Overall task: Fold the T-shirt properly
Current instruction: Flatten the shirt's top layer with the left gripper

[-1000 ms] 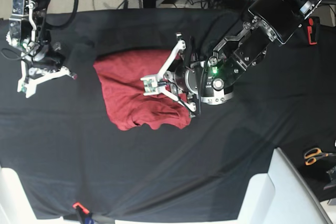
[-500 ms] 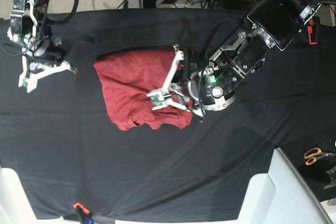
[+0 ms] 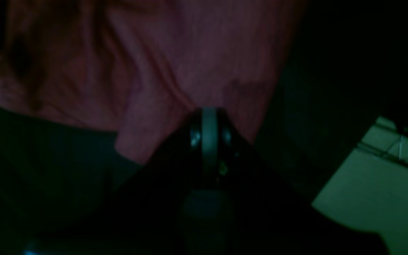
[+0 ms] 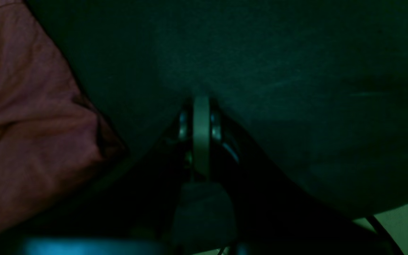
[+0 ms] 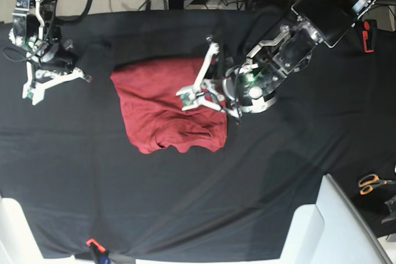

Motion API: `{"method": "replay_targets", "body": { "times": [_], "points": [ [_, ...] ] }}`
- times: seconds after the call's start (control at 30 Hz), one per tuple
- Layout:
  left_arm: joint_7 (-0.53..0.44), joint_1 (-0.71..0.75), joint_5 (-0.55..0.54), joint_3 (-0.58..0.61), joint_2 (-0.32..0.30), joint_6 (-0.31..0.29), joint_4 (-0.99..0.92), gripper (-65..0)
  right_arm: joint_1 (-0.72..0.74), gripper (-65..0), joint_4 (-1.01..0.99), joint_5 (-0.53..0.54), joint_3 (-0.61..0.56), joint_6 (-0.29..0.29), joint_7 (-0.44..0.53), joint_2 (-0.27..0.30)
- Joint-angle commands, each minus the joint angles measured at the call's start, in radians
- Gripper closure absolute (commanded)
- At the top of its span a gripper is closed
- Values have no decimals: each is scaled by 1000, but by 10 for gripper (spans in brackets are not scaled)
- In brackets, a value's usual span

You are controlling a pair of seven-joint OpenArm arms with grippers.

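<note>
Your left gripper [image 5: 187, 98] rests closed over the folded T-shirt [image 5: 158, 106], gripping nothing; dragging it could rumple the fold. Your right gripper [image 5: 59, 78], closed and empty, sits clear.

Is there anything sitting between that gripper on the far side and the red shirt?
Nothing visible. Between the right gripper and the T-shirt lies only bare black cloth. The left gripper is already over the shirt, its jaws shut; whether it pinches the fabric, I cannot tell.

Bare black cloth [image 5: 185, 190] lies open around the T-shirt [image 5: 161, 115]; scissors [image 5: 373, 183] far off.
</note>
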Motion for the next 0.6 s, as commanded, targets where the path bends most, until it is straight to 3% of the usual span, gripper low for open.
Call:
{"method": "replay_targets", "body": {
  "times": [0.0,0.57],
  "points": [
    [-8,-5,-3,-4,-11,2,18,0,7,-2,20,3,4,6,16,9],
    [-4,57,-5,-7,-20,-2,84,0,7,-2,20,4,1,6,16,2]
  ]
}}
